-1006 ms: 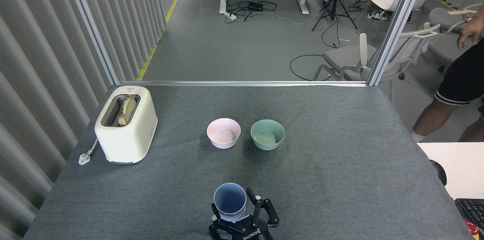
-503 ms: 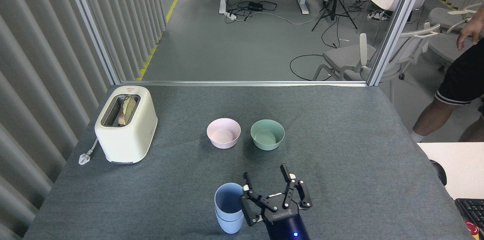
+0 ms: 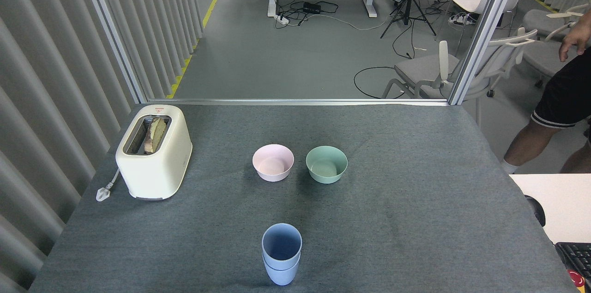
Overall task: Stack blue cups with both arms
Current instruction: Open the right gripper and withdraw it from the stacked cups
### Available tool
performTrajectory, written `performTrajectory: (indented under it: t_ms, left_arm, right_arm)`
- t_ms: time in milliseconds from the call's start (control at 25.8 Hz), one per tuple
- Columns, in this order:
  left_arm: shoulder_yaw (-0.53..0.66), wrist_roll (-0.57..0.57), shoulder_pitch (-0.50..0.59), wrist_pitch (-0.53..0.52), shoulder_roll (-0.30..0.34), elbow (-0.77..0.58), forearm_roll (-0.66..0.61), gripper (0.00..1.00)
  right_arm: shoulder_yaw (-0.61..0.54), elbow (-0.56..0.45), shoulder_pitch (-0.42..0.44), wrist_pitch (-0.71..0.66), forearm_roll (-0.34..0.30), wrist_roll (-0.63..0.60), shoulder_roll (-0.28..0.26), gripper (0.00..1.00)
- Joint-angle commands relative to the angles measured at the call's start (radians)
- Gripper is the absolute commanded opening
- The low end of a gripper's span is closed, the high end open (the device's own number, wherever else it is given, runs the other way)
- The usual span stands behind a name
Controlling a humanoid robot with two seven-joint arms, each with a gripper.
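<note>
Gone from view is the right gripper, jaws unseen; blue cups [image 3: 281,254] sit nested near the tabletop's [image 3: 415,219] front edge, apparently done.

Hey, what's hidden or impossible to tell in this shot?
- Both pincers: out of frame in the head view.
- Lower of the blue cups: mostly hidden by the nested upper cup.
- Toaster: lower part of the bread hidden in the slot.
- Person: cut off by the right edge.
</note>
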Motion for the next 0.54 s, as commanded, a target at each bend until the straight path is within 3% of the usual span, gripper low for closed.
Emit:
performTrajectory:
  t_ms: [0, 503]
  left_arm:
    - [0.0, 0.001, -0.005, -0.029, 0.015, 0.003, -0.002, 1.0]
    - [0.004, 0.01, -0.003, -0.029, 0.019, 0.004, -0.004, 1.0]
  right_arm:
    - [-0.005, 0.006, 0.026, -0.007, -0.002, -0.004, -0.008, 1.0]
    - [-0.01, 0.003, 0.061, -0.06, -0.002, -0.007, -0.015, 1.0]
